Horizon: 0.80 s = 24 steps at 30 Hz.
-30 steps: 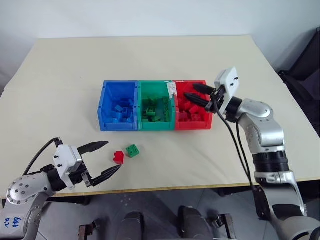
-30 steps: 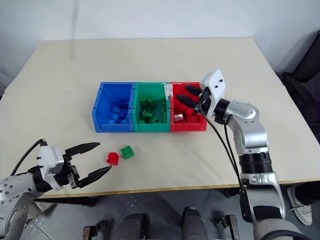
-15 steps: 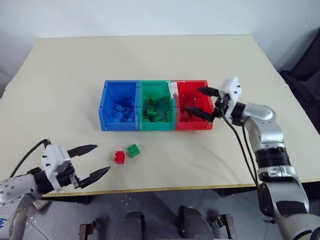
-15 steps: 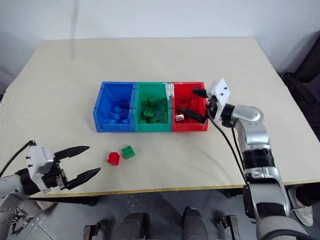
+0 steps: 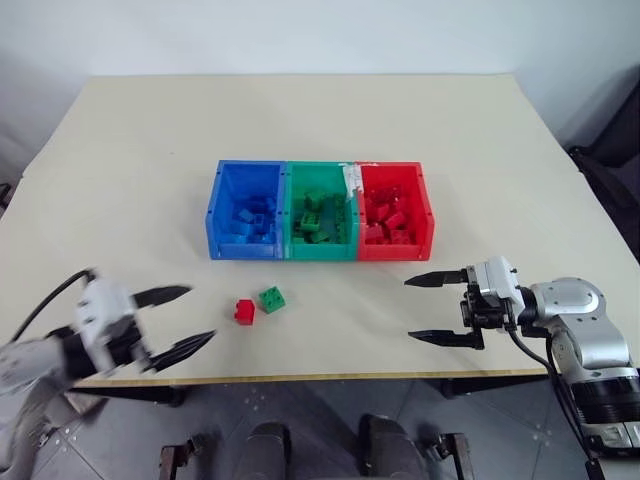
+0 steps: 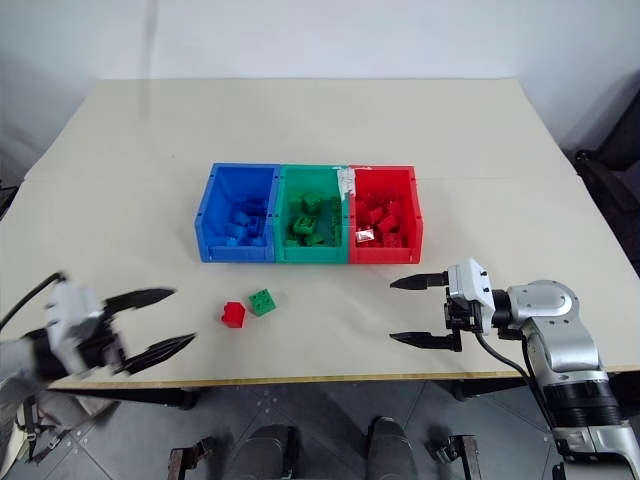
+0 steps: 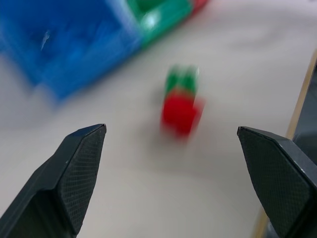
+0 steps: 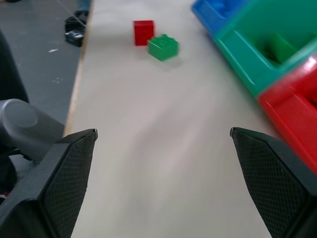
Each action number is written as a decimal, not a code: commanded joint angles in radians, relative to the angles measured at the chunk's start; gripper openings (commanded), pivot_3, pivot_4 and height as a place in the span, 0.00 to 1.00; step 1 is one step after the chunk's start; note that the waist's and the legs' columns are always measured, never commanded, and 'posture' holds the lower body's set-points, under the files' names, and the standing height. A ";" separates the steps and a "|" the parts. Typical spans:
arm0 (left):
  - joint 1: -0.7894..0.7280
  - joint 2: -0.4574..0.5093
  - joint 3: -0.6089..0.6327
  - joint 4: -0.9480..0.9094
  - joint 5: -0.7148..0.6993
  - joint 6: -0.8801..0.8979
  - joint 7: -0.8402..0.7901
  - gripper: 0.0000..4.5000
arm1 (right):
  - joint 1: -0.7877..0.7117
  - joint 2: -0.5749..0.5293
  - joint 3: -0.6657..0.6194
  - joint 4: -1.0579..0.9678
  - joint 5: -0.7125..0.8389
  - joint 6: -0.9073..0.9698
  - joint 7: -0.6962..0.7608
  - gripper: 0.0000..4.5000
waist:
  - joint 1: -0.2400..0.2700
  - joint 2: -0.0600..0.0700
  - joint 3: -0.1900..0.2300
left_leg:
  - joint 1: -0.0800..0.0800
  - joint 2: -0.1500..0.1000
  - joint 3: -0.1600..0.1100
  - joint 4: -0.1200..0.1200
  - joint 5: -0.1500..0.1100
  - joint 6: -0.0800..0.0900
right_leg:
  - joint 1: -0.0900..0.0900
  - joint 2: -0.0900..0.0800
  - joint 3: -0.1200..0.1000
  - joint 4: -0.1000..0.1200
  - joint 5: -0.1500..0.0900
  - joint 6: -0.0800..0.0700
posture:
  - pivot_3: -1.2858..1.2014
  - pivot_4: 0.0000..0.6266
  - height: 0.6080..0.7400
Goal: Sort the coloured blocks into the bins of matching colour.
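Left eye view showed a cream table [image 5: 300, 120] before a pale wall, grey floor below. Bins [image 5: 320, 211], blue-green-red, ran lengthwise across its middle. Red block [image 5: 243, 311] and green block [image 5: 271, 299] sat close together, seemingly corner-on, nearer the front edge. Left gripper [image 5: 180, 320] and right gripper [image 5: 432, 308] gaped wide, empty.

no readable text, labels, brands or numbers on anything in view
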 commanded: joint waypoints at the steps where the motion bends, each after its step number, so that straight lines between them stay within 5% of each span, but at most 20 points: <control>1: -0.133 0.039 -0.166 -0.084 0.077 0.154 0.091 1.00 | 0.012 -0.014 -0.039 -0.077 0.037 0.028 -0.037 1.00 | -0.001 0.000 0.000 | 0.000 0.000 0.000 0.000 0.000 0.000 | 0.000 0.000 0.000 0.000 0.000 0.000 | 0.52 0.24 1.00; 7: -0.359 0.038 -0.417 -0.057 0.227 0.358 0.213 1.00 | 0.055 -0.002 -0.036 -0.176 0.043 0.056 -0.102 1.00 | -0.004 0.000 0.000 | 0.000 0.000 0.001 -0.001 0.000 -0.001 | -0.001 0.001 0.000 0.000 0.000 0.000 | 0.52 0.24 1.00; 13: -0.434 0.020 -0.504 -0.008 0.270 0.436 0.213 1.00 | 0.118 -0.009 -0.046 -0.276 0.059 0.092 -0.166 1.00 | 0.000 0.000 0.000 | -0.001 -0.001 0.001 -0.001 0.000 0.000 | -0.001 0.000 0.000 0.000 0.000 0.000 | 0.52 0.24 1.00; 22: -0.461 -0.033 -0.534 0.084 0.304 0.345 0.180 0.37 | 0.140 -0.020 -0.053 -0.285 0.043 0.087 -0.208 1.00 | 0.002 0.000 0.000 | -0.001 -0.001 0.000 0.000 0.000 0.000 | -0.001 0.000 0.000 0.000 0.000 0.000 | 0.52 0.24 1.00; 24: -0.456 -0.032 -0.535 0.090 0.311 0.326 0.170 0.33 | 0.145 -0.026 -0.058 -0.283 0.040 0.086 -0.212 1.00 | 0.004 0.000 0.000 | -0.001 -0.001 0.000 0.000 0.000 0.000 | -0.001 0.000 0.000 0.000 0.000 0.000 | 0.52 0.24 1.00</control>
